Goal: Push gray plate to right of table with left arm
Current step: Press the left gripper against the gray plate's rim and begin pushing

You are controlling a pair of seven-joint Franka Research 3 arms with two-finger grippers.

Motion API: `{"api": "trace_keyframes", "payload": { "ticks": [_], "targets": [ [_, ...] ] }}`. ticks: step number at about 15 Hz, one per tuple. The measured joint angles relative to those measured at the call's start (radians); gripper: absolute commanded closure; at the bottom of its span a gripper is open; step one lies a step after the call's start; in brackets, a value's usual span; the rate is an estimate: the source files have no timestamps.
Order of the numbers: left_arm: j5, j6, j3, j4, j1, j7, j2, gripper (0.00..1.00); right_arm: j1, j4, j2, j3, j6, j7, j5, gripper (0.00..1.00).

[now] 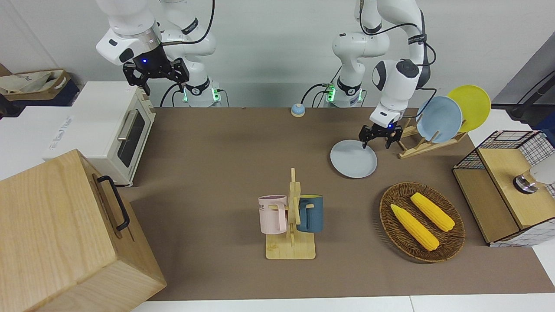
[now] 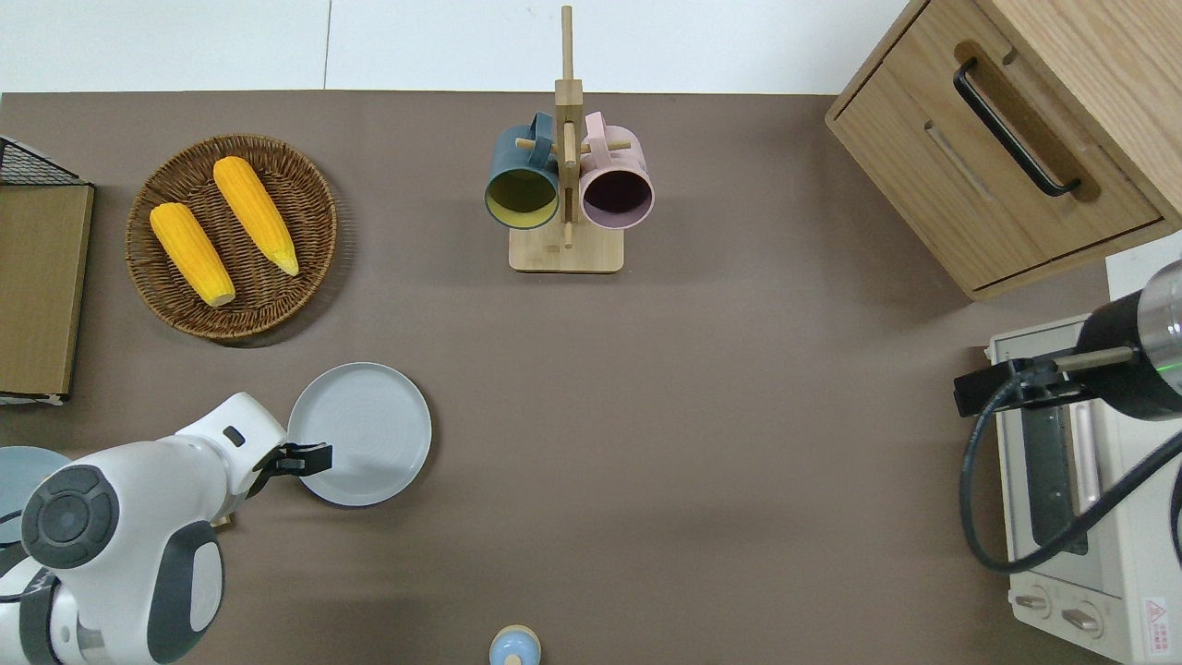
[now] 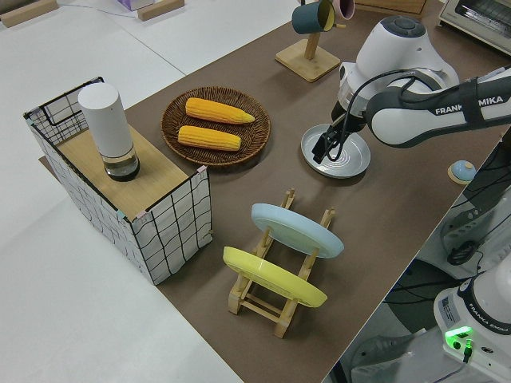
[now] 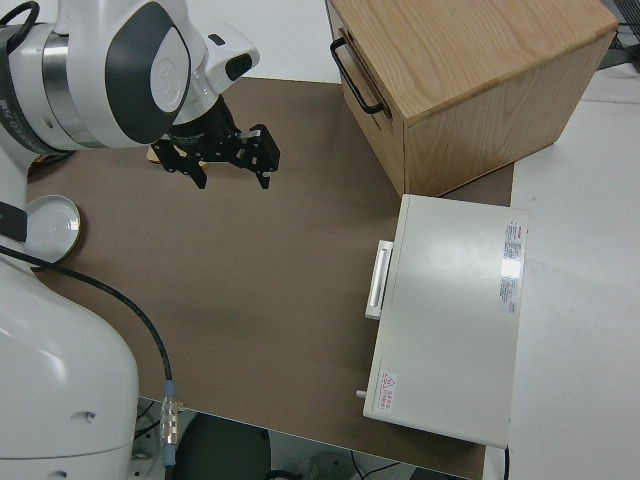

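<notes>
The gray plate (image 1: 353, 160) (image 2: 362, 432) (image 3: 342, 157) lies flat on the brown table (image 1: 225, 164), toward the left arm's end. My left gripper (image 1: 376, 145) (image 2: 312, 457) (image 3: 328, 148) hangs low at the plate's rim, on the side toward the left arm's end of the table. It is open, one fingertip (image 1: 363, 144) sits just over the rim, and nothing is between the fingers. My right gripper (image 1: 164, 82) (image 4: 232, 178) is parked, open and empty.
A wooden rack (image 1: 418, 145) holds a sky-blue plate (image 1: 439, 119) and a yellow plate (image 1: 470, 104). A wicker basket (image 1: 422, 255) carries two corn cobs. A mug stand (image 1: 291, 234), a small bell (image 1: 297, 110), a toaster oven (image 1: 108, 130), a wooden cabinet (image 1: 65, 242) and a wire-grid stand (image 1: 507, 190) also stand here.
</notes>
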Motion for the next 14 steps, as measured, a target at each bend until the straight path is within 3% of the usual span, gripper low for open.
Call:
{"api": "trace_keyframes", "payload": {
  "ticks": [7, 9, 11, 14],
  "targets": [
    [0.000, 0.073, 0.000, -0.006, 0.000, 0.000, 0.075, 0.04, 0.000, 0.000, 0.000, 0.000, 0.000, 0.000, 0.000, 0.017],
    [0.000, 0.074, 0.000, -0.006, 0.000, 0.000, 0.082, 0.24, 0.000, 0.000, 0.000, 0.000, 0.000, 0.000, 0.000, 0.017],
    [0.000, 0.074, 0.001, -0.006, 0.001, 0.000, 0.085, 0.61, 0.000, 0.000, 0.000, 0.000, 0.000, 0.000, 0.000, 0.017],
    [0.000, 0.074, 0.002, -0.006, 0.001, 0.000, 0.087, 0.99, 0.000, 0.000, 0.000, 0.000, 0.000, 0.000, 0.000, 0.017]
  ]
}}
